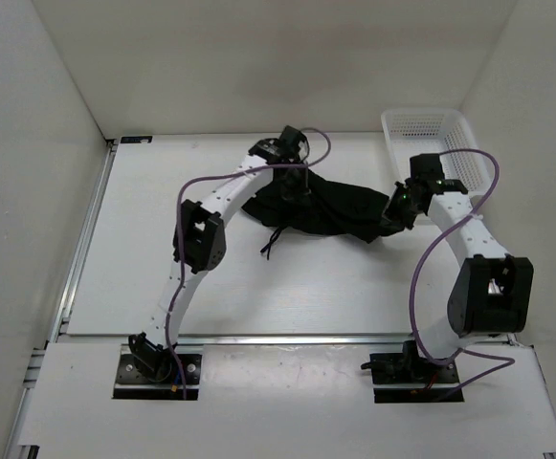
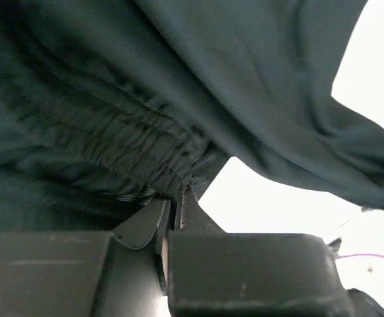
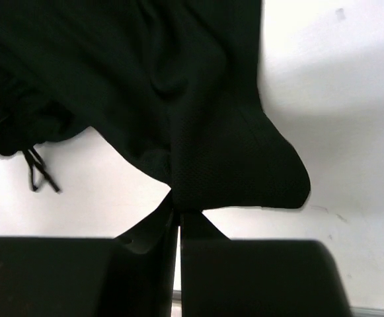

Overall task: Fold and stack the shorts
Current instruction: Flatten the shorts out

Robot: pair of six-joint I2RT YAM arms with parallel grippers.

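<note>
Starting from the biggest thing, what lies on the flat white table [image 1: 335, 296]?

— The plain black soft-cloth shorts [image 1: 325, 206], in a rumpled heap toward the far middle, strung loosely between the two arms. The white mesh plastic basket [image 1: 429, 129] stands in the far right corner, just beyond them, and nothing black shows inside it.

And the arms?

— The black two-finger left gripper [image 2: 175, 205] has its fingers pressed together on a bunch of cloth just under the gathered elastic waistband [image 2: 132, 145]. The black two-finger right gripper [image 3: 177, 208] pinches a hem corner of one leg, with the cloth caught between its closed fingers.

So how far along is the folding?

— Barely begun, I'd say. No flat fold shows. The cloth is creased and bunched, and it seems raised off the table near both grips. It has yet to be spread, folded over and set down as a stack.

Anything smaller?

— A thin black drawstring [image 3: 36, 172] dangles loose from the waist side. It could poke out of a fold.
</note>
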